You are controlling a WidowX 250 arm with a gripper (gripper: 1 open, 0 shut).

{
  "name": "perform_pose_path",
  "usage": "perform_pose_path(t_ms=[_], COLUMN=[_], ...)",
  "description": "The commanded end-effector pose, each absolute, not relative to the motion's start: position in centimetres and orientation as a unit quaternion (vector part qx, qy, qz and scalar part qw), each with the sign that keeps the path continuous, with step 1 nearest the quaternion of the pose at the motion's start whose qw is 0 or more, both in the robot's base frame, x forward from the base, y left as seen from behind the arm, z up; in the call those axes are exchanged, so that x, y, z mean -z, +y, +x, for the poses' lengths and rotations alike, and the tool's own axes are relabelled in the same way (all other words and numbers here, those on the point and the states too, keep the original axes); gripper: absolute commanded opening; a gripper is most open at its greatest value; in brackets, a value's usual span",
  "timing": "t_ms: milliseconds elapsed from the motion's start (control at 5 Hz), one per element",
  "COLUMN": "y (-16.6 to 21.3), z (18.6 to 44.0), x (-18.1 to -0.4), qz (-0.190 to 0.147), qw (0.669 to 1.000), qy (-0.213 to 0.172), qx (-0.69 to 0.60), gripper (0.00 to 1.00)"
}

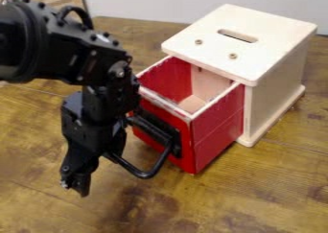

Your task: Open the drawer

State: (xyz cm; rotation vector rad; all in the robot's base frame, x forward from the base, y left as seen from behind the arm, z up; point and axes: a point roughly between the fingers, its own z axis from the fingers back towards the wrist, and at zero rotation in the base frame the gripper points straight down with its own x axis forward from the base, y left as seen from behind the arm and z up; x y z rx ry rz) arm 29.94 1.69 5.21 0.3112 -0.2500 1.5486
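The red drawer [205, 122] sticks well out of the cream-white cabinet [263, 59], and its pale wooden inside shows from above. A black plate covers its front, and a large black loop handle [153, 160] reaches toward the lower left. My black gripper [96, 174] points steeply down at the handle's outer end, with its fingers close together. One fingertip [77, 185] stands clear to the left of the loop. The gripper looks closed, or nearly so, and the arm hides where the far side of the handle meets it.
The cabinet has a slot on top and stands at the right on a worn wooden table [256, 194]. My bulky black arm [58, 45] fills the upper left. A pale wall runs behind the table.
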Motion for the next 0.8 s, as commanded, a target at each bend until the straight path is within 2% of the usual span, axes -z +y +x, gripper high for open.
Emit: perform_pose_path(t_ms=[0, 600], y=[4.7, 5.1], z=[29.5, 30.9], x=[-6.1, -6.5], qz=[0.168, 0.161], qw=[0.653, 0.652], qy=[-0.116, -0.123], qx=[-0.729, -0.731], gripper=[1.00, 1.00])
